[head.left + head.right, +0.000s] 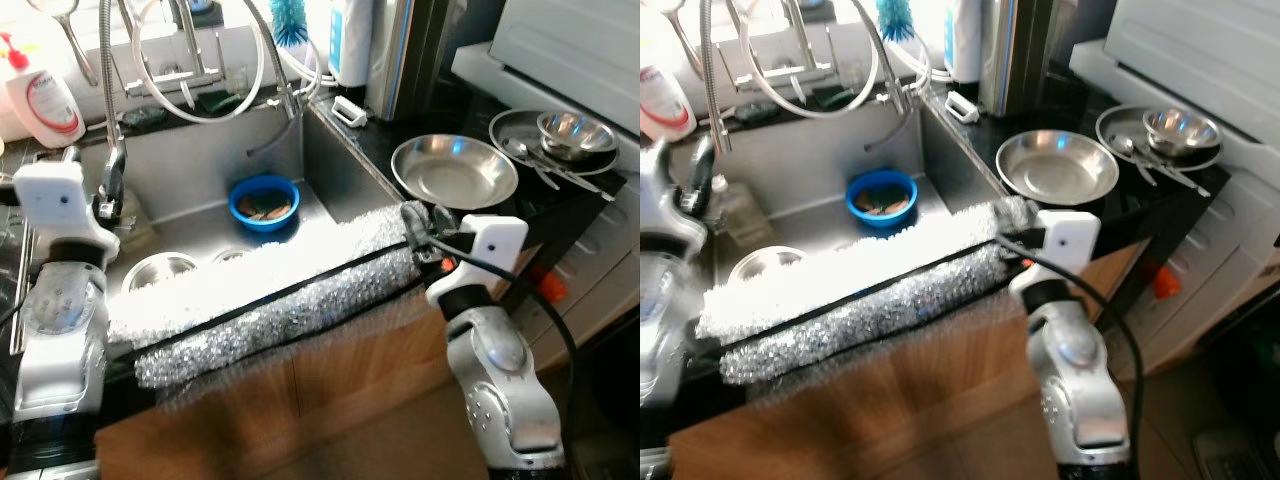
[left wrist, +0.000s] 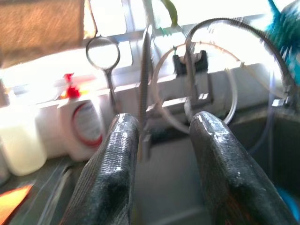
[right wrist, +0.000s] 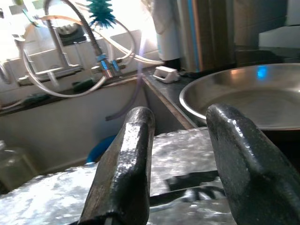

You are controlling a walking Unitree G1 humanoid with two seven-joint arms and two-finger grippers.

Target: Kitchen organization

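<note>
Sink (image 1: 200,160) is the landmark here, steel basin sunk into a dark counter, and everything else hangs off it. Across its front edge lies a long silvery mat (image 1: 270,290), some shiny rolled or folded drainer-type thing with a dark stripe down it. Its long axis runs along the sink front, one end by the left arm and the other rising slightly toward the right arm, so it sits between the two.

The right gripper (image 3: 180,154) is at the mat's right end, just off the sink's right front corner, fingers spread apart and pointing over the mat toward the basin, nothing between them. The left gripper (image 2: 164,168) is up at the sink's left side, fingers also parted and empty, aimed at the faucet hoses (image 2: 187,84) behind the basin, so it's off the mat. I'd say the right arm is nearer for a grab.

Room-wise: right of the sink the counter holds a steel pan (image 1: 455,172) close to the mat's end, then a plate with a small bowl (image 1: 575,132) further out. Inside the sink there's a blue bowl (image 1: 264,203) toward the back, well clear of the mat
</note>
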